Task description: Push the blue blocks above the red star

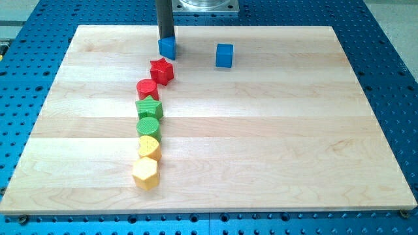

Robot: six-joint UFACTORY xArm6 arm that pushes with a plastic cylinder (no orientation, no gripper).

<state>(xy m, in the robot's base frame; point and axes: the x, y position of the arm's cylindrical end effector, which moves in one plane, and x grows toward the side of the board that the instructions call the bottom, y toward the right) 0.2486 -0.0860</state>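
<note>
My tip (166, 38) touched the left blue block (168, 47); no pincer fitted. Risk: pushing the blue cube (224, 55) leftward could overshoot, nudging the red star (161, 70).

My tip (166, 38) is sitting right behind the small blue block (168, 47), just past the red star (161, 70). The blue cube (224, 55) is hanging out off to the right on the tabletop (274, 130), well apart.
</note>
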